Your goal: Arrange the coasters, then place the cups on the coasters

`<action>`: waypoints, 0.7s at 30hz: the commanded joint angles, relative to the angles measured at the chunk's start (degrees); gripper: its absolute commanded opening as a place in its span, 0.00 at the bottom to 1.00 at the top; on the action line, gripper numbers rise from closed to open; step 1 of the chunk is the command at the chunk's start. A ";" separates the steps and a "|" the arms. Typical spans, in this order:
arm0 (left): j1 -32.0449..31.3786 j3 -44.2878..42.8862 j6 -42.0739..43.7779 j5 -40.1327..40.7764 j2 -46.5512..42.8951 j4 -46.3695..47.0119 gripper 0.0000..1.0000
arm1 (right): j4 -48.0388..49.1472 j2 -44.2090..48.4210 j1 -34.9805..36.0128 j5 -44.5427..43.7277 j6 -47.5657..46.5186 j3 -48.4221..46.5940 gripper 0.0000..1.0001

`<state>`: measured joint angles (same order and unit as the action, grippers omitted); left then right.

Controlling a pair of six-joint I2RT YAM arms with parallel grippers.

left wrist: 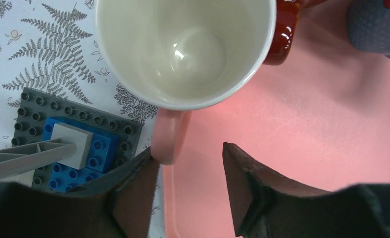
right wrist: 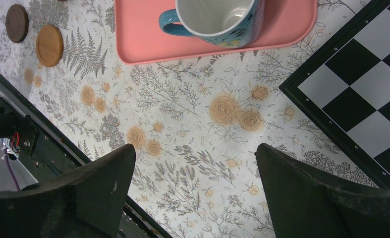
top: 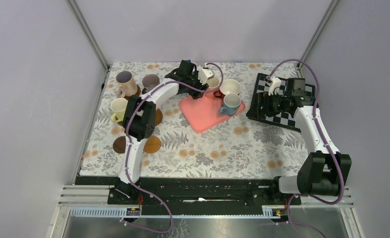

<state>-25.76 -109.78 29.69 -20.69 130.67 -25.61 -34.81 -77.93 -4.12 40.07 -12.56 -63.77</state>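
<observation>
Overhead: six cups counted. Pale pink cup [top: 126, 82], mauve cup [top: 150, 81] and yellow cup [top: 118, 105] stand at left. White cup [top: 230, 87], light blue cup [top: 231, 103] and salmon pink cup [top: 213, 85] stand on the pink tray [top: 200, 119]; the last is half hidden by the left gripper [top: 208, 79]. Dark coaster [top: 119, 144] and orange-brown coaster [top: 152, 144] lie bare. A third is partly under the arm; others unclear.

Left wrist: fingers [left wrist: 133, 193] apart, the salmon pink cup's handle between them, touching one, not pinched; rim cut off.

Right wrist: right gripper [right wrist: 195, 191] spread wide, holding nothing, above the tablecloth [right wrist: 202, 124]. One cup and two coasters visible.
</observation>
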 commanded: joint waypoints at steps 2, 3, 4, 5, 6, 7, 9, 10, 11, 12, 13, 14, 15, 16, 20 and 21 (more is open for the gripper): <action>-1.35 0.14 0.56 -2.86 -3.50 2.27 0.44 | 1.15 1.03 -0.19 1.06 -0.04 -0.12 0.98; -1.39 -0.17 0.50 -2.87 -3.02 2.26 0.39 | 1.10 1.06 -0.23 1.06 -0.07 -0.08 0.98; -1.48 -0.57 0.42 -2.81 -2.69 2.12 0.36 | 1.06 1.06 -0.23 0.98 -0.15 -0.17 0.98; -1.55 -0.98 0.33 -2.63 -2.33 2.02 0.35 | 1.06 1.09 -0.24 0.97 -0.23 -0.07 0.98; -1.57 -1.43 0.11 -2.49 -1.95 1.92 0.35 | 1.10 1.10 -0.26 0.89 -0.20 0.02 0.98; -1.53 -1.94 0.02 -2.26 -1.50 1.80 0.36 | 1.14 1.09 -0.27 0.89 -0.20 0.04 0.98; -1.71 -2.94 -0.60 -1.32 -0.53 1.79 0.41 | 1.11 1.11 -0.26 0.81 -0.32 0.05 0.98; -1.79 -3.49 -0.88 -0.95 0.05 1.67 0.43 | 1.14 1.06 -0.24 0.67 -0.34 0.05 0.98; -1.90 -4.05 -1.09 -0.63 0.49 1.54 0.44 | 1.11 1.07 -0.27 0.62 -0.33 0.05 0.98; -1.99 -4.50 -1.43 -0.32 0.99 1.45 0.45 | 1.22 1.04 -0.25 0.63 -0.28 0.05 0.98; -2.13 -4.86 -1.74 0.10 1.33 1.37 0.46 | 1.19 1.00 -0.27 0.57 -0.33 0.05 0.98; -2.30 -5.12 -1.82 0.55 1.70 1.37 0.46 | 1.23 0.96 -0.23 0.49 -0.33 0.09 0.98; -2.42 -5.28 -1.75 1.01 2.08 1.43 0.46 | 1.19 0.96 -0.27 0.53 -0.38 0.05 0.98; -2.58 -5.66 -1.91 1.51 2.45 1.43 0.45 | 1.16 0.92 -0.27 0.53 -0.42 0.05 0.98; -2.72 -6.92 -4.31 3.97 4.06 1.41 0.40 | 1.15 0.92 -0.27 0.44 -0.45 0.08 0.98; -2.80 -6.90 -4.49 4.02 4.22 1.43 0.39 | 1.13 0.88 -0.23 0.40 -0.51 0.13 0.98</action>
<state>-28.16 -113.93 27.59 -19.11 133.58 -25.76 -34.79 -77.93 -4.12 40.05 -12.60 -63.77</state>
